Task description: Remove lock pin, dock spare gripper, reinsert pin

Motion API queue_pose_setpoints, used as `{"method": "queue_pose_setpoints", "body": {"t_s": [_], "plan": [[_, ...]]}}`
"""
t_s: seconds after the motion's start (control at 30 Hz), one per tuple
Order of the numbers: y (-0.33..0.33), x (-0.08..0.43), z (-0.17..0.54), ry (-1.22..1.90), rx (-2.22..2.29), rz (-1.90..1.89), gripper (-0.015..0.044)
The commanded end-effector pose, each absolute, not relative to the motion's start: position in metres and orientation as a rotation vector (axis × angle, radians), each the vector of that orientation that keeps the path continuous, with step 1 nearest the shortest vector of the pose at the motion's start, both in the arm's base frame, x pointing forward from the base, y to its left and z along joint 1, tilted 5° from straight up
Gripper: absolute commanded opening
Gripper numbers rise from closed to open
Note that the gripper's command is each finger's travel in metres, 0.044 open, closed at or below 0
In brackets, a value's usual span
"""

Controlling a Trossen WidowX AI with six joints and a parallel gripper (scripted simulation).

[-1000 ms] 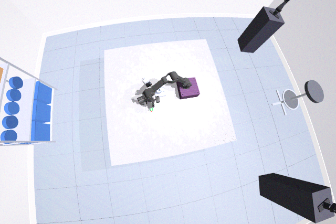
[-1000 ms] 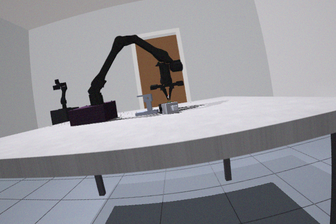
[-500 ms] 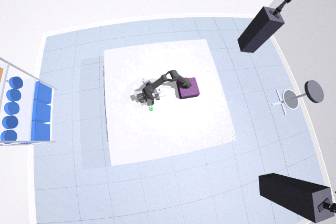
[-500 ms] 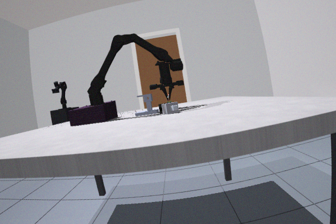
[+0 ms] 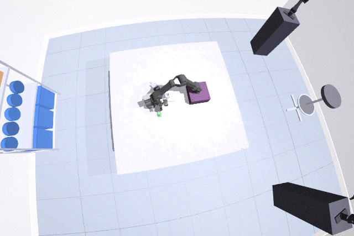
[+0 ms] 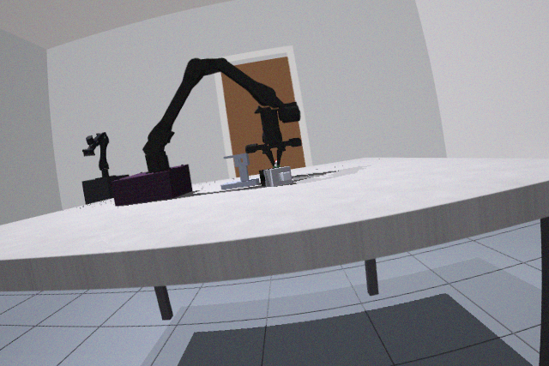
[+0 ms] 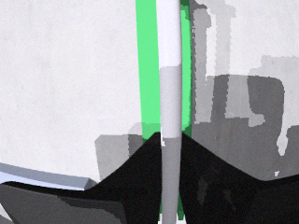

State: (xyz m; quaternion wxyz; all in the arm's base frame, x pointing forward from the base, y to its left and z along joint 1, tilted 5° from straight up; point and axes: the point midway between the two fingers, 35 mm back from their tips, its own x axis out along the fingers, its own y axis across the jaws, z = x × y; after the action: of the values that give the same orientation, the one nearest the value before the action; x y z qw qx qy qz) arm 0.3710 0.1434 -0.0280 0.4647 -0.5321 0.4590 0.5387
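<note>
My gripper [image 5: 160, 109] [image 6: 275, 165] [image 7: 167, 140] points down and is shut on the lock pin [image 7: 170, 100], a pale grey rod seen lengthwise in the wrist view. The pin is out of the socket. A green tray-like piece [image 5: 159, 116] [image 7: 149, 70] lies below the pin; it shows as a small green spot in the top view. The blue-grey mount [image 5: 167, 95] [image 6: 242, 169] stands on the table between the arm's base and the gripper. The spare gripper [image 5: 154, 85] [image 6: 278, 176], a grey block with a black part, lies apart from the mount. The pin's far end is out of view.
The arm's base stands on a purple block [image 5: 199, 97] [image 6: 146, 187] on the white table [image 5: 182, 142] [image 6: 310, 207]. A blue-grey edge [image 7: 47, 180] shows at lower left in the wrist view. Two other arms on dark pedestals, a stool and a shelf stand off the table.
</note>
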Motion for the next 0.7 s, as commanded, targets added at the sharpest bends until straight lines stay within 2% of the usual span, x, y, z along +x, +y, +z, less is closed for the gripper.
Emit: {"method": "queue_pose_setpoints", "body": {"t_s": [0.0, 0.67], "plan": [[0.1428, 0.3711, -0.0335, 1.125, -1.31, 1.325, 0.0], [0.1421, 0.3704, -0.0405, 1.126, -1.31, 1.326, 0.0]]}}
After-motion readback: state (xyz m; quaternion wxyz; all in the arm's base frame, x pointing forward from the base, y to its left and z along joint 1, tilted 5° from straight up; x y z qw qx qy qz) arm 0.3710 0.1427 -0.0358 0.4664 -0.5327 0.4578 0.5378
